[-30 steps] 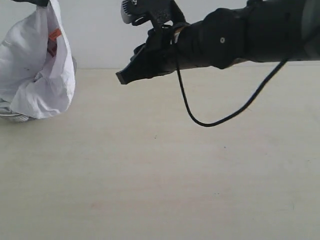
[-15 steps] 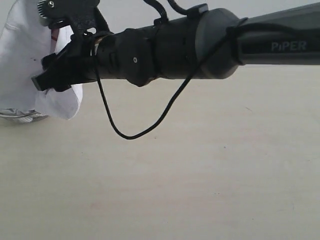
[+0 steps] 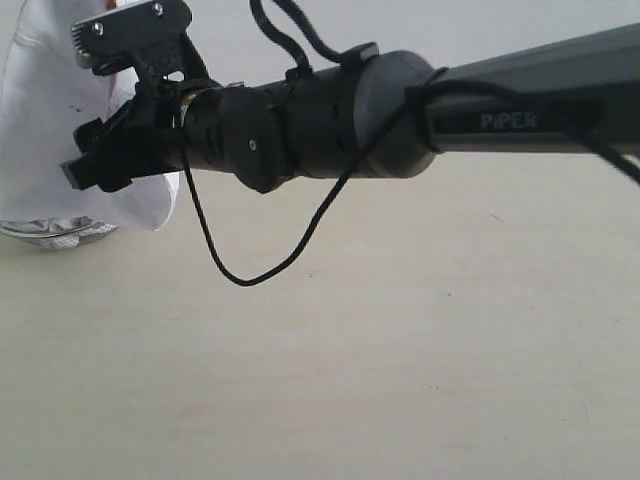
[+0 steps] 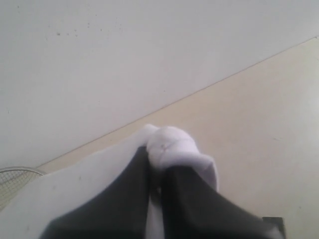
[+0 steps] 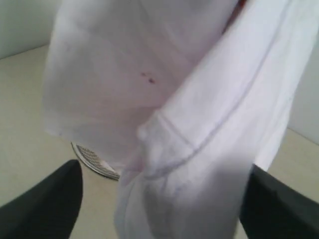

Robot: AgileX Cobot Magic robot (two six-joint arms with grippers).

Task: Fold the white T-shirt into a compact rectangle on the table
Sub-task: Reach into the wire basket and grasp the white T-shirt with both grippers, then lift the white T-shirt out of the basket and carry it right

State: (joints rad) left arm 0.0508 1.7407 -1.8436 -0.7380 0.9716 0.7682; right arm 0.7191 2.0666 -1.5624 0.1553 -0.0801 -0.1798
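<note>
Two hands work at the white T-shirt [image 3: 45, 120]. The left hand [image 4: 157, 172] is clamped tight on it: its dark fingers [image 4: 127, 204] are pressed together, and a small bunch of white cloth bulges out just past their tips. The right hand [image 5: 159, 209] stands wide open, one dark fingertip at either side of its wrist view. A stitched hem fold [image 5: 199, 144] of the shirt hangs in the gap between them. Whether the pads touch the cloth I cannot tell.

In the exterior view the right hand [image 3: 100, 165] has reached across to the left side and sits against the front of the hanging shirt. Its wrist camera bracket [image 3: 130, 35] sits above it. The shirt hangs as a loose, gathered bundle from beyond the top edge of that view, lifted off the worktop [image 3: 350, 380] and not spread on it. A few tiny dark specks [image 5: 147, 77] mark the cloth.

Under the shirt's lower edge, the rim of a silver wire-mesh basket [image 3: 55, 232] stands on the worktop; whether cloth and basket touch is not clear. The right arm [image 3: 520, 120], lettered "PiPER", stretches level across the view from the right. A black cable [image 3: 245, 275] droops from it in a loop above the pale wood-grain surface. A plain light wall [image 3: 450, 30] rises behind.
</note>
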